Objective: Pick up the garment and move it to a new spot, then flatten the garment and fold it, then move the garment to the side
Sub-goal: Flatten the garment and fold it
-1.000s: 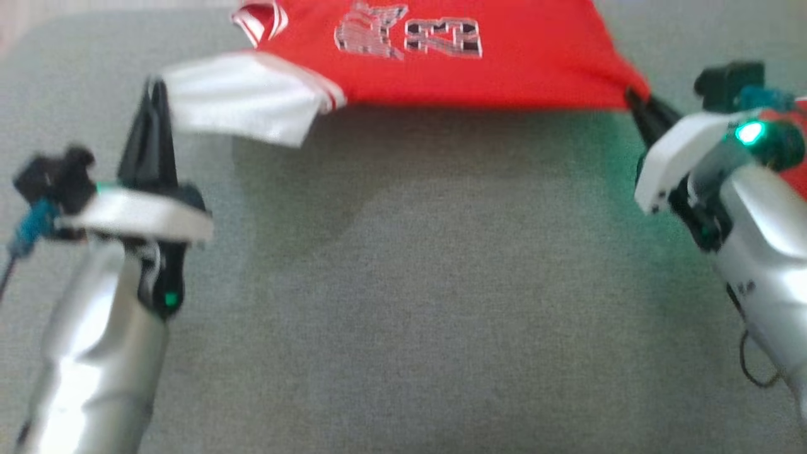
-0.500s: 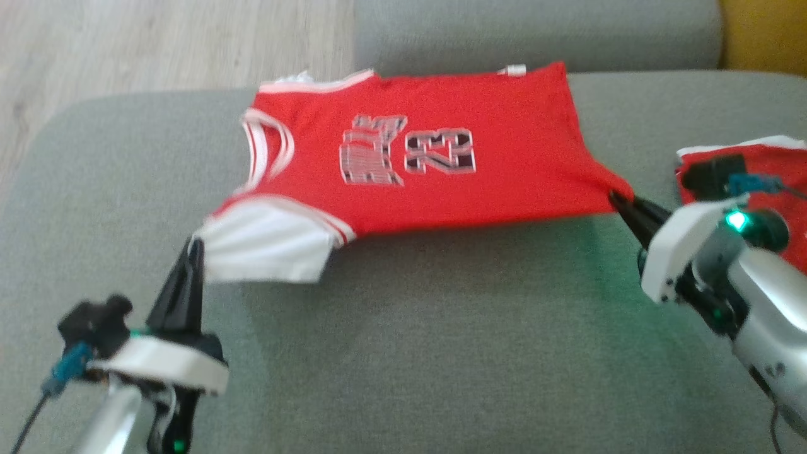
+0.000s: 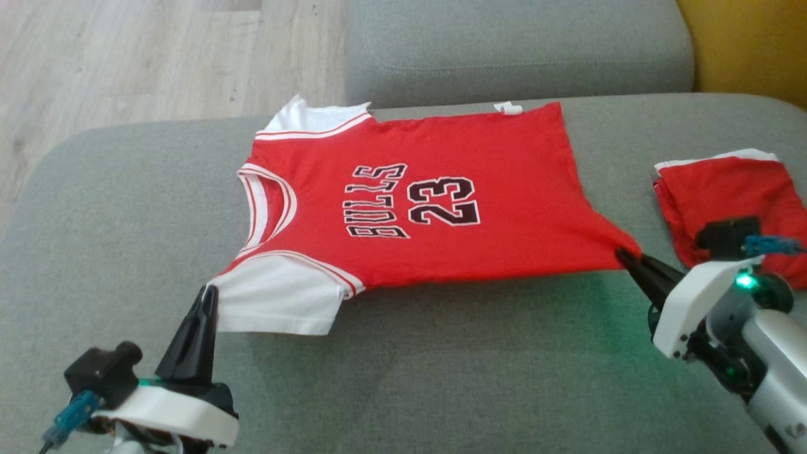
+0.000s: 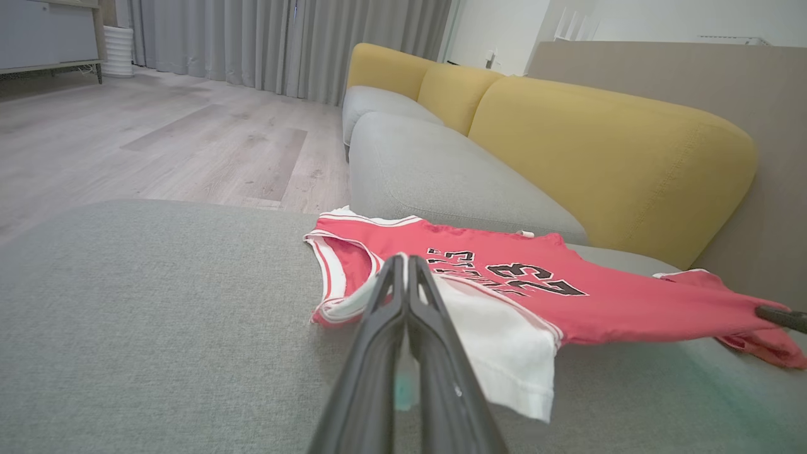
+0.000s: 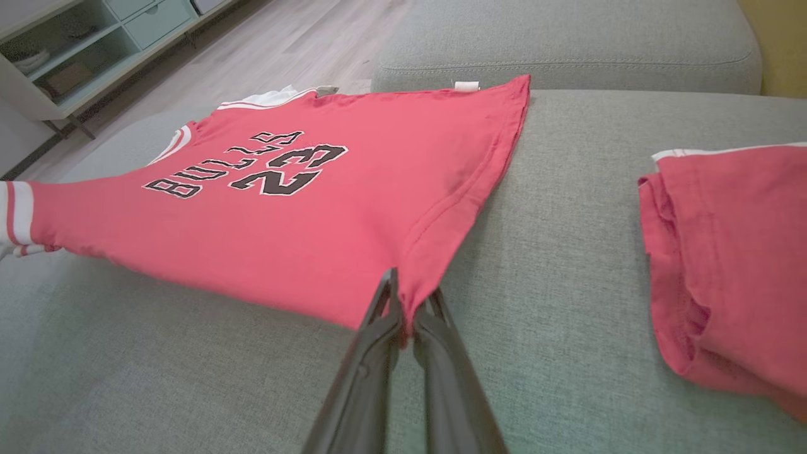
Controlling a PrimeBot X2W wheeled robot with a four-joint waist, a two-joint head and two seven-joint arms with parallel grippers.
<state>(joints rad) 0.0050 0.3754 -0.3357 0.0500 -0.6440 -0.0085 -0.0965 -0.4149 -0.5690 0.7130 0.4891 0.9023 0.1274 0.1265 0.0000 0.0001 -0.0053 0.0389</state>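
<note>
Shirt: the red shirt (image 3: 429, 208) with a white sleeve (image 3: 277, 302) lies print-up on the grey sofa seat (image 3: 403, 378). Its far edge rests on the seat. Its near edge is raised a little and pulled taut between the two arms.
Left gripper (image 3: 208, 291): jaws together, pinching the outer corner of the near sleeve.
Right gripper (image 3: 624, 255): jaws clamped on the near corner of the hem (image 5: 410, 296), and the cloth puckers into the pinch.
Handling: the shirt looks light, thin and limp. It sags wherever it is not pulled and should slide easily over the seat fabric. It has no stiffness, so a slack edge will probably wrinkle or double under.
Where to hold: corners and seams look best, meaning sleeve ends, hem corners and shoulders. Two holds well apart would keep it flat. A pinch in the middle would likely bunch it up.
Nearby: a second red garment (image 3: 725, 183) lies folded on the seat to the right, well apart from the shirt but just beside the right wrist.
In the way: that second garment takes up space on the right, so a sideways move that way could snag it. The seat in front looks clear. The seat edge and floor (image 3: 126, 57) lie beyond the collar end, and a yellow backrest (image 4: 605, 145) stands behind.
</note>
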